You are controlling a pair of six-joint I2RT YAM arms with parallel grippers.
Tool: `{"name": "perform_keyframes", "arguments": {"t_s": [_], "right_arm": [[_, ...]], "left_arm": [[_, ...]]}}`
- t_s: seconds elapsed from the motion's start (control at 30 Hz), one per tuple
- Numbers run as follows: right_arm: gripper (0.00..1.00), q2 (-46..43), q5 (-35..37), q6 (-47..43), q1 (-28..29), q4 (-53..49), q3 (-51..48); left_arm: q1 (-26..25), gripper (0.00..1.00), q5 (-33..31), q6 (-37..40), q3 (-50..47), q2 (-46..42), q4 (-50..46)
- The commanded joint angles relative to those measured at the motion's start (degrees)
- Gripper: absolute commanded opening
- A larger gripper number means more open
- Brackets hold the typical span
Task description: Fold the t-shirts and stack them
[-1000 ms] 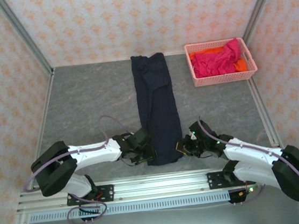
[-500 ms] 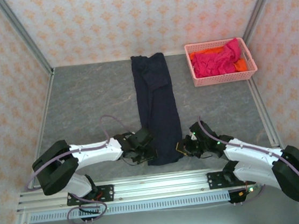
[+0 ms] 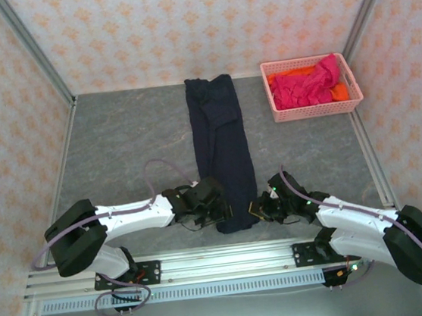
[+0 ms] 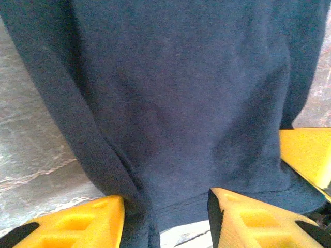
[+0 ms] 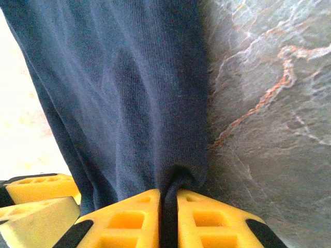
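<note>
Right wrist: right jaws pinch the plain navy t-shirt (image 5: 129, 103) edge.

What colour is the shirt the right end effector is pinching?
Dark navy. The t-shirt shows best in the right wrist view, clamped in the right end effector.

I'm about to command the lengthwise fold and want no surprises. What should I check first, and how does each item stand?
1. Grip of right fingers on navy t-shirt hem: ok, pinched shut.
2. Grip of left fingers: not ok, apart with cloth between them.
3. Shirt lying as a straight strip: ok.
4. Pink basket off the fold path: ok, far right.
5. All cloth layers caught: cannot tell.
</note>
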Motion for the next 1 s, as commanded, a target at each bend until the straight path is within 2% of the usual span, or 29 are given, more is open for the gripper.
{"name": "perform_keyframes", "arguments": {"t_s": [0.0,0.2,0.4,0.43,0.5,0.6,0.63,0.83,0.97], "right_arm": [[0.16,-0.65,-0.08,0.44,0.33,0.99,-0.71],[0.17,-0.55,0.01,0.36,0.33,0.76,-0.40],[0.16,-0.54,-0.12,0.44,0.33,1.00,-0.37],[0.16,-0.70,-0.16,0.44,0.33,1.03,-0.39],[0.15,-1.30,-0.07,0.66,0.33,0.92,-0.59],[0.03,-2.49,0.10,0.97,0.33,0.92,-0.87],[0.00,-2.85,0.10,1.06,0.33,0.91,-0.89],[0.00,-5.25,-0.03,1.30,0.33,0.61,-0.69],[0.00,-7.46,2.50,1.26,0.33,-0.29,1.63]], "left_arm": [[-0.34,0.48,-3.02,-0.46,0.09,0.28,-4.02],[-0.38,0.45,-2.93,-1.03,-1.06,0.83,-3.97],[-0.31,0.37,-2.10,-1.05,-1.51,2.47,-2.57],[-0.31,0.34,-1.89,-0.97,-1.45,2.86,-2.21],[-0.32,0.19,-1.39,-0.88,-1.39,3.20,-1.68],[-0.38,0.01,-1.79,-0.43,-1.39,2.07,-1.50],[-0.36,0.00,-2.23,-0.35,-1.47,1.43,-1.87],[-0.35,0.00,-5.26,-0.79,-2.21,-4.62,-4.52],[0.39,0.00,-8.32,0.39,0.42,-8.69,-8.97]]}}
